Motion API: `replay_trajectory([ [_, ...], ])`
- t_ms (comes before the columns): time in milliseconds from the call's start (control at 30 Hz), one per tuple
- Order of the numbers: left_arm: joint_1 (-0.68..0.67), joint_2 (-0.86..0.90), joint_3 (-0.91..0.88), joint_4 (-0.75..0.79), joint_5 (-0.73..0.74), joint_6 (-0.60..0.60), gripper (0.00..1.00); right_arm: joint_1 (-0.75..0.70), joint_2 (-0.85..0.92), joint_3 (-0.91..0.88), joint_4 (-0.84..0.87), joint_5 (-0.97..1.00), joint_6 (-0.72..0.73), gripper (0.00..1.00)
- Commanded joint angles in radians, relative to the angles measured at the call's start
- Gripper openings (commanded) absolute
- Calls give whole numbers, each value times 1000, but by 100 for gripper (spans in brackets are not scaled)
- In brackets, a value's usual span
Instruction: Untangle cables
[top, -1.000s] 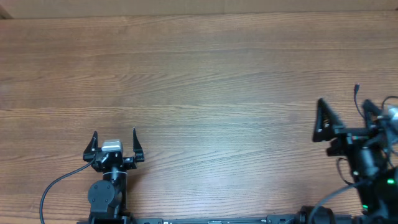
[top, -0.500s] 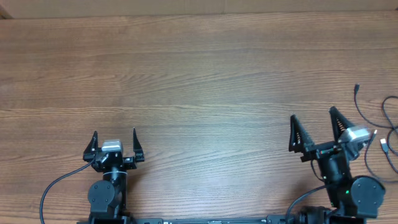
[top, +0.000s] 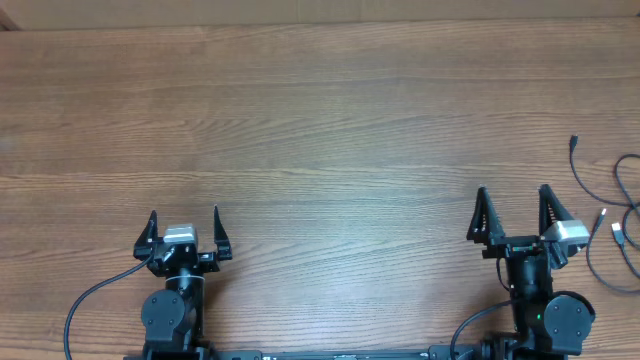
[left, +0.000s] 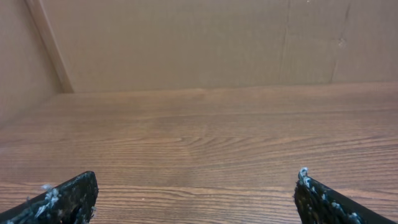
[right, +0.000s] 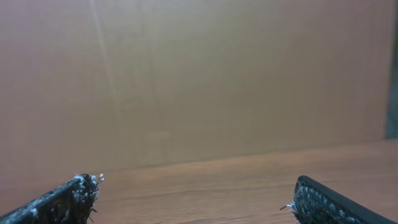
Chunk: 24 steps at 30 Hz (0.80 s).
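Thin black cables (top: 596, 205) lie in loose curves at the table's right edge in the overhead view, with a small plug end (top: 574, 143) at the top and a silvery-white tip (top: 618, 235) lower down. My right gripper (top: 513, 200) is open and empty just left of them, not touching them. My left gripper (top: 184, 221) is open and empty at the front left, far from the cables. Both wrist views show only open fingertips over bare wood: the left gripper (left: 196, 196) and the right gripper (right: 194, 199). No cable shows in either.
The wooden table (top: 320, 130) runs to a brown cardboard wall (left: 186, 43) at the back. A thick black robot cable (top: 85, 300) loops at the front left by the left arm's base.
My right arm has pulled back from the cables at the right edge and moved left and toward the front. The cables now lie uncovered. The left arm has not moved.
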Motion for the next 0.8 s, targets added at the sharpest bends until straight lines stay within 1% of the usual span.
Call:
replay_trajectory([
  [0,5,-9,-3,-1,11,6,100,4,-27,-43,24,79,-1,100],
  [167,5,-9,-3,-1,11,6,100,4,-52,-107,63,79,-1,100],
  [333,5,-9,-3,-1,11,6,99,4,-52,-105,35,113,-1,100],
  [600,5,-9,-3,-1,11,6,99,4,-52,-105,-148,149,-1,100],
  [767,5,-9,-3,-1,11,6,100,4,-52,-105,-153,143,-1,100],
])
